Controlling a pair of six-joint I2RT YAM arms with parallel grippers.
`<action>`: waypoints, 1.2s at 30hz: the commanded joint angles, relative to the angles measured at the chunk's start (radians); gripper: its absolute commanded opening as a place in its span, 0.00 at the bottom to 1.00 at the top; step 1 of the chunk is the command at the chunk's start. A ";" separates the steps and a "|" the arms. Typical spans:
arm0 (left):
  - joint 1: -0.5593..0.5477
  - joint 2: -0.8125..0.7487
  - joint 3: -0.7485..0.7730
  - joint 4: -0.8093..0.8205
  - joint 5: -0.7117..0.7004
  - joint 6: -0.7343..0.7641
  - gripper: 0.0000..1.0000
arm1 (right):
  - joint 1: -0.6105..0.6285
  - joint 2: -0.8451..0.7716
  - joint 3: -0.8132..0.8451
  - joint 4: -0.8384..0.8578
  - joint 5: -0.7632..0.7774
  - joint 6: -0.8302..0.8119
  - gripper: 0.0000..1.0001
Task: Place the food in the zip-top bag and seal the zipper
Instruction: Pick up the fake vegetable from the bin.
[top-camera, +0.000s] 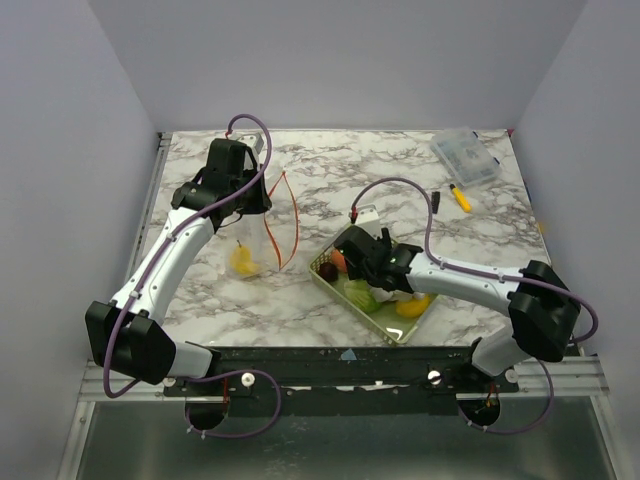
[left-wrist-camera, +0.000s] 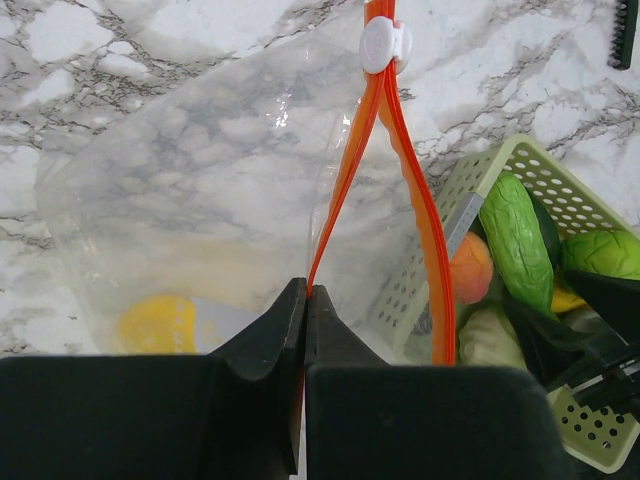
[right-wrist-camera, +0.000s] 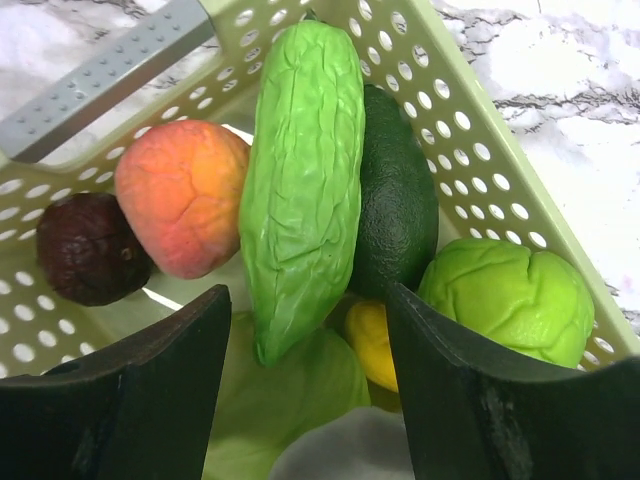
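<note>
The clear zip-top bag (top-camera: 258, 238) lies at the left with a yellow food piece (top-camera: 243, 262) inside; both also show in the left wrist view, the bag (left-wrist-camera: 200, 180) and the piece (left-wrist-camera: 155, 325). My left gripper (left-wrist-camera: 306, 290) is shut on one side of the orange-red zipper (left-wrist-camera: 345, 190), holding the bag mouth open. My right gripper (right-wrist-camera: 306, 292) is open and low over the pale green mesh basket (right-wrist-camera: 480, 150), its jaws on either side of the tip of a long green vegetable (right-wrist-camera: 300, 170). Beside the vegetable lie an orange-red fruit (right-wrist-camera: 180, 195), a dark purple one (right-wrist-camera: 90, 250) and a green cabbage (right-wrist-camera: 505, 300).
A rigid clear lidded box (top-camera: 466, 157) and a yellow marker pen (top-camera: 460, 197) sit at the back right. The basket (top-camera: 330, 278) stands just right of the bag. The zipper's white slider (left-wrist-camera: 384, 44) sits at the strip's far end.
</note>
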 joint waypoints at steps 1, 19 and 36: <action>0.005 0.009 0.012 0.016 0.006 -0.001 0.00 | -0.004 0.036 0.021 0.006 0.077 -0.017 0.64; 0.005 0.009 0.013 0.014 0.007 -0.001 0.00 | -0.004 0.022 0.013 0.033 0.076 -0.049 0.19; 0.006 0.016 0.015 0.014 0.022 -0.006 0.00 | -0.004 -0.414 -0.092 0.154 -0.462 -0.062 0.01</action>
